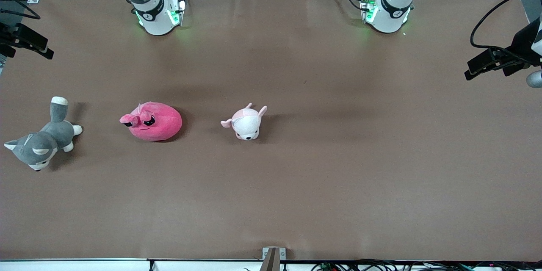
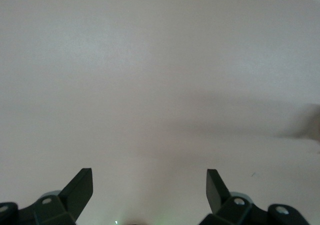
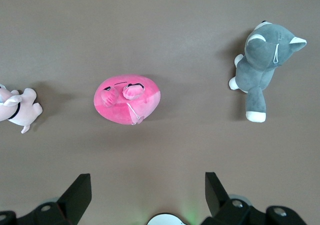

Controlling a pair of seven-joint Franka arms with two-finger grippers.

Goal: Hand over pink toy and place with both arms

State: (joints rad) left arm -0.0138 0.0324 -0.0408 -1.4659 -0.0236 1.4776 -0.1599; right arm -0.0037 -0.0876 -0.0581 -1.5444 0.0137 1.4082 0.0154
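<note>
The pink toy is a round hot-pink plush with black angry eyes. It lies on the brown table toward the right arm's end. The right wrist view shows the pink toy far below my right gripper, which is open and holds nothing. My left gripper is open too, with only bare table under it. In the front view the two arms' bases show, the right arm and the left arm. Both hands are in that view.
A pale pink-and-white plush animal lies beside the pink toy, toward the left arm's end. A grey-and-white cat plush lies near the table's edge at the right arm's end. Black grippers hang at both table ends.
</note>
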